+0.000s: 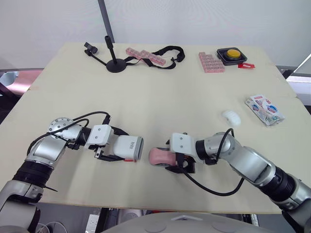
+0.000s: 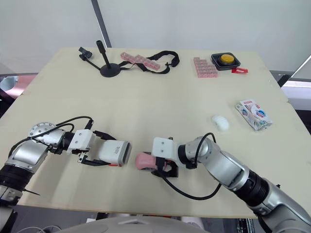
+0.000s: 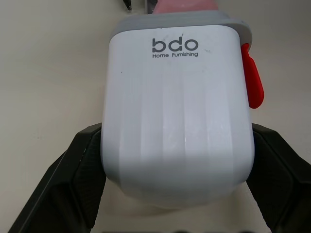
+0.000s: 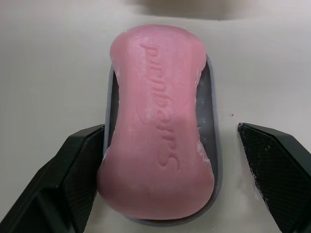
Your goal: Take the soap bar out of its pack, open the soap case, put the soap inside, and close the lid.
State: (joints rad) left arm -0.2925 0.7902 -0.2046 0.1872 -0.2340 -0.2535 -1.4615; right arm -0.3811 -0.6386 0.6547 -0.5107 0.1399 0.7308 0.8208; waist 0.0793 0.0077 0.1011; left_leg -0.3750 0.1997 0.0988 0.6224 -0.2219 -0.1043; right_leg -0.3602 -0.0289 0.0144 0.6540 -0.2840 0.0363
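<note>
Looking down over a pale table (image 1: pixel 160 97), the head camera shows both robot arms reaching toward the lower middle of the frame.

At lower left, the left gripper (image 1: pixel 115 144) has its two black fingers clamped against opposite sides of a white soap case (image 1: pixel 127 147), which lies on its side just above the table. The case has a grey rim at its far end, a red latch (image 3: pixel 252 77) on one side, and the printed words "bdo Home Furnishing".

Just right of the case, at lower centre, a pink soap bar (image 1: pixel 158 156) sits on a shallow grey tray (image 4: pixel 211 107) that rests on the table. The soap is out of its pack and apart from the white case. The right gripper (image 4: pixel 170 138) straddles soap and tray with its fingers spread wide. One finger sits against the tray's edge, the other stands clear of it, and nothing is gripped.

At the right edge of the frame lies the soap pack (image 1: pixel 265 109), white and blue. A small white oval object (image 1: pixel 232 117) lies just left of it.

Along the upper part of the frame, from left to right:
- a black stand (image 1: pixel 115 65)
- a black strap (image 1: pixel 167 51) beside a strip of pink blocks (image 1: pixel 146 56)
- a second cluster of pink blocks (image 1: pixel 211 62)
- a black box with a yellow button (image 1: pixel 232 54)
</note>
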